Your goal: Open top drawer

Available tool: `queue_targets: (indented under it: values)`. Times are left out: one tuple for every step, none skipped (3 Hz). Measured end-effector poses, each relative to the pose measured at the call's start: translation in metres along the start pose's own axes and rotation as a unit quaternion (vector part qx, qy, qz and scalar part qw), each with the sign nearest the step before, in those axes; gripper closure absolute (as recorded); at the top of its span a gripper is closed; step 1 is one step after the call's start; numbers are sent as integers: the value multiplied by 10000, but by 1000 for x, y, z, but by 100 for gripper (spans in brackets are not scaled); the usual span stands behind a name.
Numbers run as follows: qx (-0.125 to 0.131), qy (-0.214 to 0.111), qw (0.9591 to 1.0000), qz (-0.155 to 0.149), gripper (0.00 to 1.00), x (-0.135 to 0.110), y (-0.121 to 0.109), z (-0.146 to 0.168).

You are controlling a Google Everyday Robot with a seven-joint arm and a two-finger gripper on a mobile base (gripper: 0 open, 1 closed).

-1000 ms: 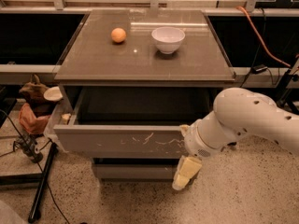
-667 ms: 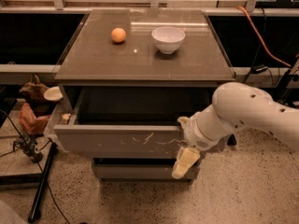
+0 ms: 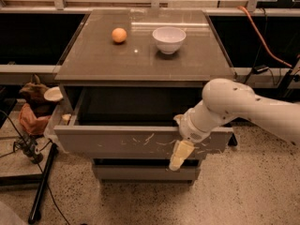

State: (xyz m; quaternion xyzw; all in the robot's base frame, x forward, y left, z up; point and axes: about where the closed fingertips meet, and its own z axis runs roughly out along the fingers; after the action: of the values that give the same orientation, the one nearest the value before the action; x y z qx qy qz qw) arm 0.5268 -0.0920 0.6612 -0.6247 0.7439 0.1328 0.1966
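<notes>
The top drawer (image 3: 117, 142) is pulled well out of the grey cabinet. Its wide grey-brown front panel carries pale scratches, and its dark inside shows behind it. My gripper (image 3: 180, 146) hangs at the right part of the drawer front. One pale yellow finger (image 3: 180, 154) lies down over the outside of the panel, and a second shows at the panel's top edge. My white arm (image 3: 243, 109) reaches in from the right.
On the cabinet top (image 3: 93, 60) sit an orange ball (image 3: 119, 34) and a white bowl (image 3: 168, 39). A narrower drawer front (image 3: 140, 172) lies below. Cables, a black pole (image 3: 42, 186) and clutter stand on the floor at the left.
My gripper and arm have shifted a little to the left along the drawer front. The drawer stays pulled out about as far.
</notes>
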Motion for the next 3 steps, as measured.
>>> queue_targets:
  values:
    - [-286,4,9996,-36,0,-1,12,13]
    - [-376,9,9993,-35,0,-3,24,11]
    - [-435,67,9990,3,0,-5,59,-5]
